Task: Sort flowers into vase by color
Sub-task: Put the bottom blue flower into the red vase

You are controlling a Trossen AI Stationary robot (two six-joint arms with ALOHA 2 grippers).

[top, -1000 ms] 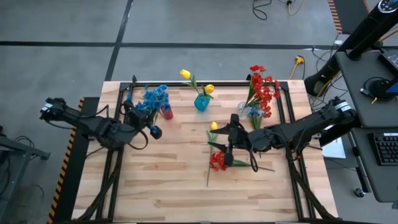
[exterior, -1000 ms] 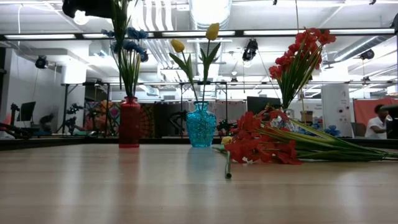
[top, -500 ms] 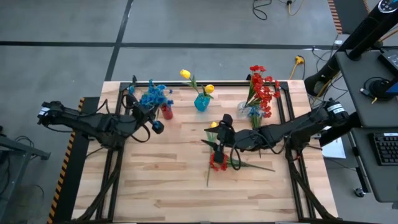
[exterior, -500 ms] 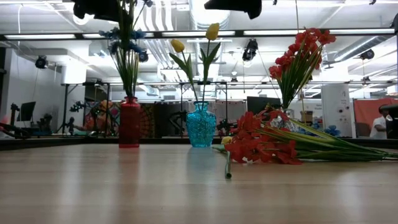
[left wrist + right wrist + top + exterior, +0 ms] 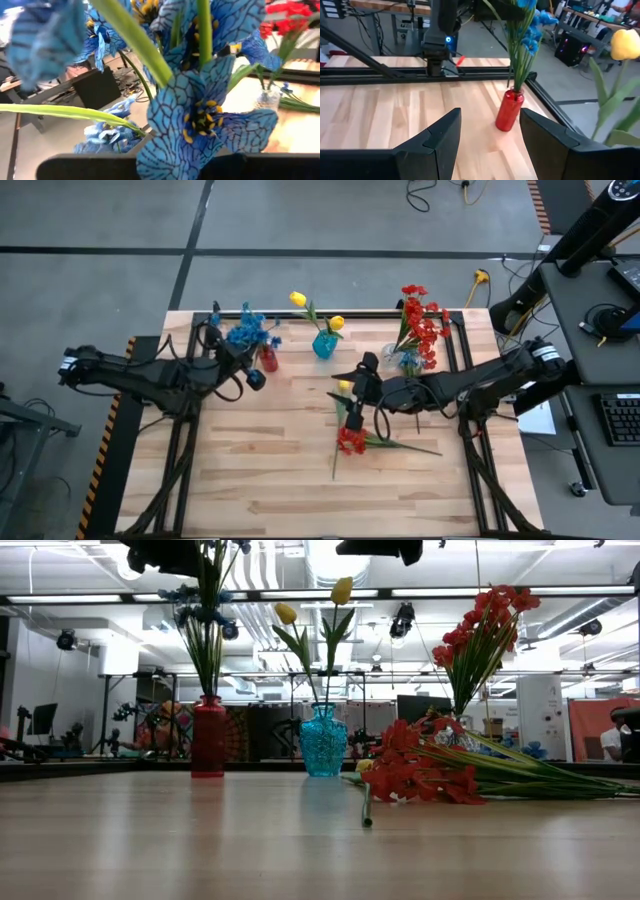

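The pale wooden table (image 5: 270,470) carries a red vase (image 5: 268,359) just beside the left gripper (image 5: 252,378), a blue vase (image 5: 324,345) and a clear vase (image 5: 408,360) near the right gripper (image 5: 356,385), and loose red flowers (image 5: 351,440) lying flat under that gripper.

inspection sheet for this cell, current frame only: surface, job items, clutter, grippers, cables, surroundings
Surface: wooden table, light planks, black frame rails along its edges.
Job's things: blue flowers in red vase; yellow flowers in blue vase; red flowers in clear vase; a loose red spray and a yellow flower lying mid-table.
Clutter: nothing seen.
Grippers: left gripper beside the red vase, close to the blue flowers; right gripper open, empty, above the loose flowers.
Cables: cables on the floor behind the table, one with a yellow plug.
Surroundings: desk with keyboard to the right; lab room behind.
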